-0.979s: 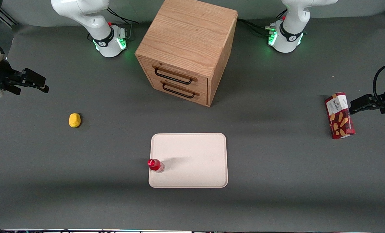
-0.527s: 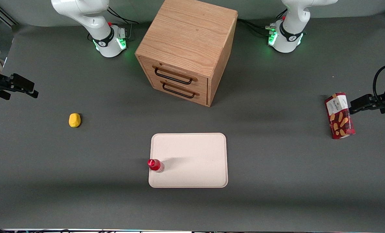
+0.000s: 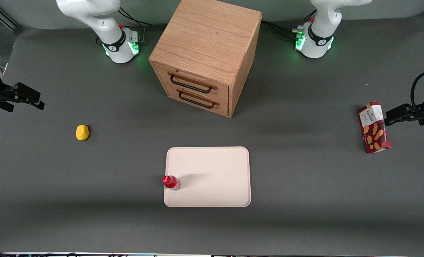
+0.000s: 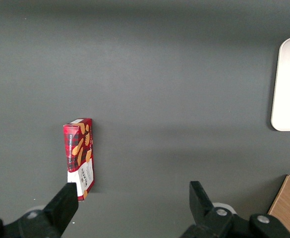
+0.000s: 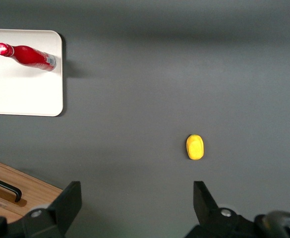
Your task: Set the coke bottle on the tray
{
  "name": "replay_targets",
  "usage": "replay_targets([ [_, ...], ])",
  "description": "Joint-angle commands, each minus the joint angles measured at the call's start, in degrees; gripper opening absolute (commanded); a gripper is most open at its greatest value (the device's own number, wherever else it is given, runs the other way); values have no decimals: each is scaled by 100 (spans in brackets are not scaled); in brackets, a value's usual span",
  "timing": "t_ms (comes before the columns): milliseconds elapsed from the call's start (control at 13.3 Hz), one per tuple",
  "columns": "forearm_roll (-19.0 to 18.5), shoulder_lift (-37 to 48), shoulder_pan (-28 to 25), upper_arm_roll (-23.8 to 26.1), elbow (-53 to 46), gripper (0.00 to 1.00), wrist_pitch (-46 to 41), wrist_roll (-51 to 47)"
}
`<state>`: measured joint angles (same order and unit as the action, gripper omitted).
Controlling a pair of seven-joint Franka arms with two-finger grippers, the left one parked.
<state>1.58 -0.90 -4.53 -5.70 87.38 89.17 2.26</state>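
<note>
One bottle: coke bottle [image 3: 171,182] stands upright on the tray [image 3: 212,171], lower-left corner, at the rim.
Handling: likely light, rigid, slick, tippy; grip mid-body.
Tool: tool [image 5: 137,206] fingers spread apart, holding nothing, mid-left frame edge.

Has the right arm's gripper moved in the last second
Yes. The gripper, with open jaws, has drawn back toward the working arm's end of the table, farther from the yellow lump. The coke bottle stands on the tray.
</note>
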Motion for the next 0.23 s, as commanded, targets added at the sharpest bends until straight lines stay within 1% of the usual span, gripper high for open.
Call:
replay_targets([
  [0,-70,29,22,25,24,100,30,29],
  [151,-62,38,31,25,24,100,12,29],
])
